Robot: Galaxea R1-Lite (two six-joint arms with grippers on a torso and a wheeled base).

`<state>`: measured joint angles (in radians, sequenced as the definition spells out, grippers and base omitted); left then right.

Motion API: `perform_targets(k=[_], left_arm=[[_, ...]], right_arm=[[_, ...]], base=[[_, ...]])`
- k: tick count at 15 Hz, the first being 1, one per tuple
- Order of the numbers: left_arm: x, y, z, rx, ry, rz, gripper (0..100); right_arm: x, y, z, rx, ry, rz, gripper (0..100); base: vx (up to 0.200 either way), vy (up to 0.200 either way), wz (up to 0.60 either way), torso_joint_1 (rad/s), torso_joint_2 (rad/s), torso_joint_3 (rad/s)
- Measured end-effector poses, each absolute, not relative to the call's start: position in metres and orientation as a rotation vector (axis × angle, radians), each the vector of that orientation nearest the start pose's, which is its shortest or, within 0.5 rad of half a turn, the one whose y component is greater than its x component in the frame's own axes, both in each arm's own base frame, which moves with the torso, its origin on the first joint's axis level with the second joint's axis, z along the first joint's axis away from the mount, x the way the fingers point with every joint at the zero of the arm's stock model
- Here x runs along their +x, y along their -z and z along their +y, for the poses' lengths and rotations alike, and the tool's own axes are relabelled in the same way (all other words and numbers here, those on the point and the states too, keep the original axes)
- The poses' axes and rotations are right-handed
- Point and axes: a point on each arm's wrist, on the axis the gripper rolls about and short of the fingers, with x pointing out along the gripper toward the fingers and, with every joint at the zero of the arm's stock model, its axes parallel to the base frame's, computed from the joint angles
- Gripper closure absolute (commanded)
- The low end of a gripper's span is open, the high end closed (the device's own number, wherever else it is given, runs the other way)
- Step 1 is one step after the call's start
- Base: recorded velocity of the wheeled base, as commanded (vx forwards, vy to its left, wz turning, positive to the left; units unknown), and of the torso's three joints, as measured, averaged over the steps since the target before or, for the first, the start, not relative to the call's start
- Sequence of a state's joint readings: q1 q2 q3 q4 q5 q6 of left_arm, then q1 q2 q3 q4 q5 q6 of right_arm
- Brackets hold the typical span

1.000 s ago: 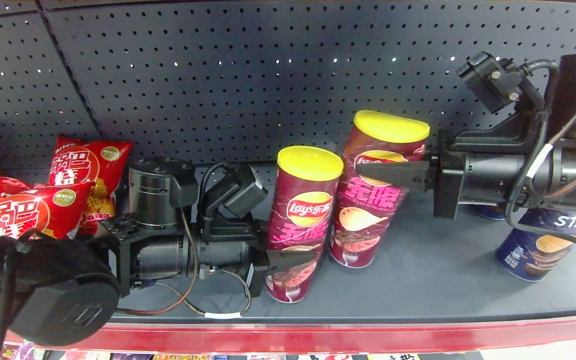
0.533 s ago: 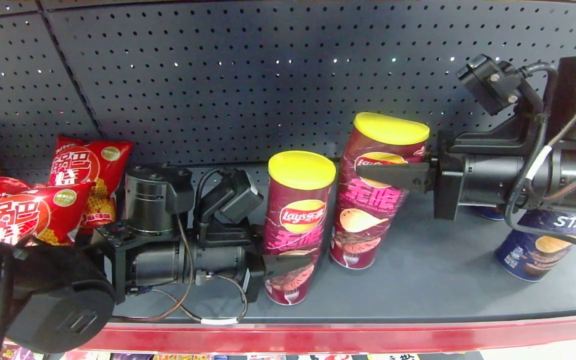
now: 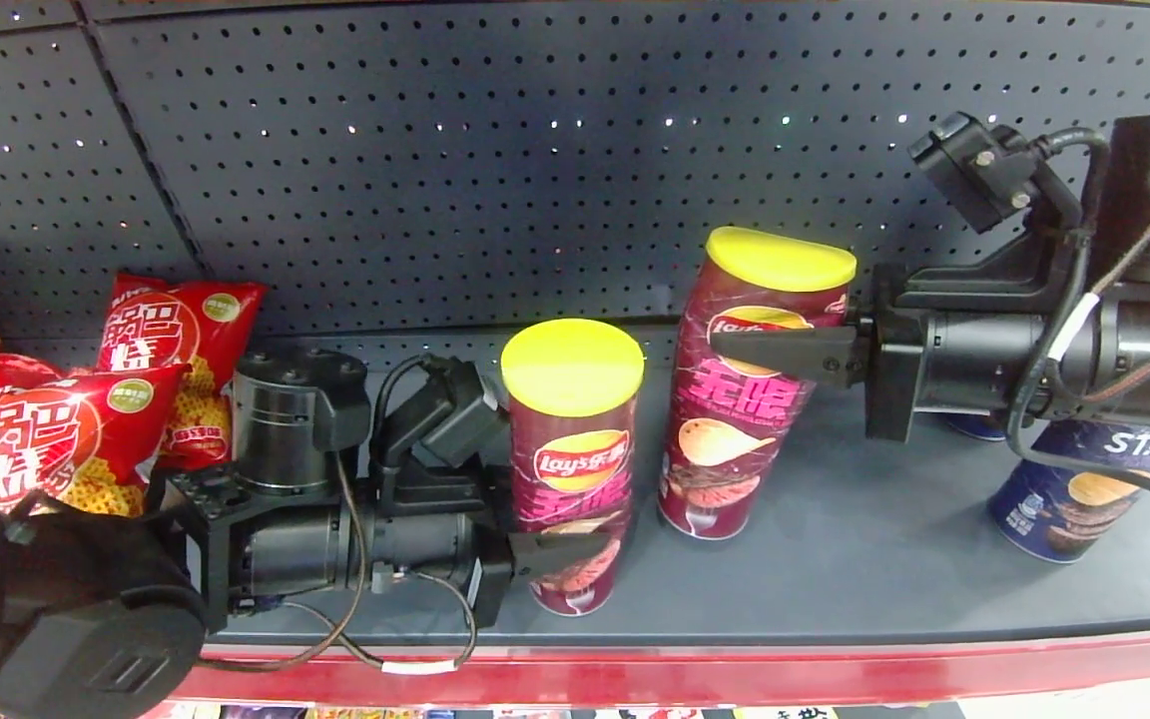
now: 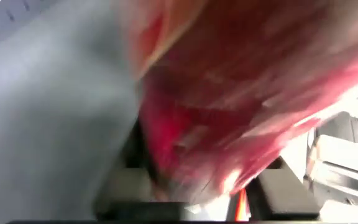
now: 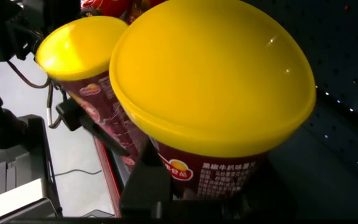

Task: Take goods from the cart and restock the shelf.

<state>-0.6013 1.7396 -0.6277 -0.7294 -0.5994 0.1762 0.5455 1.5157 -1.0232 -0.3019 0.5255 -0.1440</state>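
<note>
The left claw (image 3: 560,544) is opening low on a yellow-lidded chip can (image 3: 572,439) near the front edge of the shelf (image 3: 835,569). The right claw (image 3: 785,350) is clamped high on a second can (image 3: 735,439) just beside it and farther back, which leans toward the shelf's right end. To do this well, I judge each can should stand upright with its base flat on the shelf before its claw lets go, and the fingers should draw straight back so they neither drag a can over nor knock the blue can (image 3: 1064,509) at the right end.
</note>
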Motion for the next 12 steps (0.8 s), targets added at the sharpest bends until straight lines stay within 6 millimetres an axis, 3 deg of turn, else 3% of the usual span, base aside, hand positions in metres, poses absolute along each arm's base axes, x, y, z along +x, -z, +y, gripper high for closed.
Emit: perform_targets(k=[12], left_arm=[[0.227, -0.130, -0.152, 0.142, 1.160, 0.335, 0]], right_arm=[[0.225, -0.265, 0.151, -0.133, -1.081, 0.121, 100]], base=[[0.000, 0.000, 0.00, 0.000, 0.00, 0.000]])
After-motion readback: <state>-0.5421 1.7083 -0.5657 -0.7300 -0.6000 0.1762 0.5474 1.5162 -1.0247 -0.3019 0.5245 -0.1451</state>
